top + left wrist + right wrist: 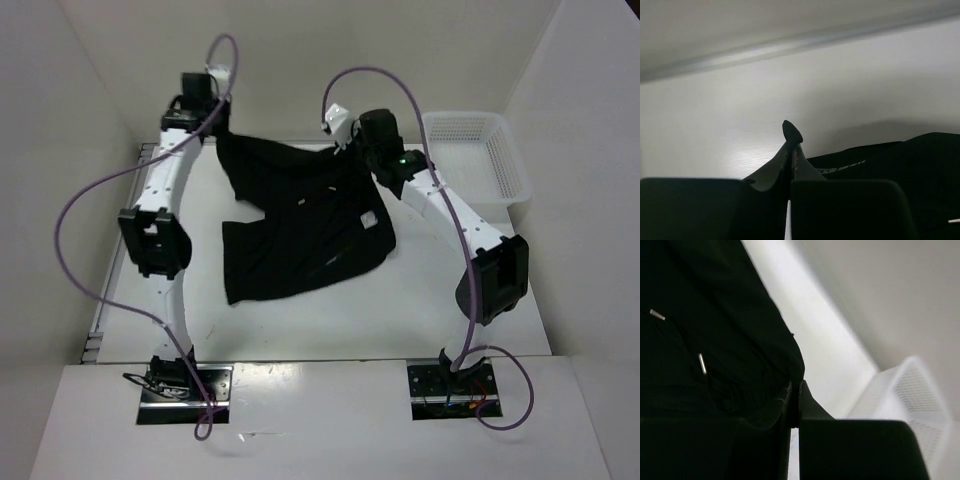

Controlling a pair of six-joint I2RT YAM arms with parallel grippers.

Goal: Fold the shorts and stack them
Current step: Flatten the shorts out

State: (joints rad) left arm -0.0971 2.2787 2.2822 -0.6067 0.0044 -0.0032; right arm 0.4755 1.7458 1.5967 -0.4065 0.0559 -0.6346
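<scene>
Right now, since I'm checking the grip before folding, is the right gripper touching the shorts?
Touching. In the right wrist view, an edge of the shorts runs into the seam between the shut fingers of the right gripper.

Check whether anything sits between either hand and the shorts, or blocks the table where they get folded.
Nothing visible does. The left hand and the right hand each look shut on the far edge of the shorts. The basket stands off to the right, apart from them.

Shorts are showing plain black with a small pale logo, desk and mesh basket are showing white, and cables are showing purple.
</scene>
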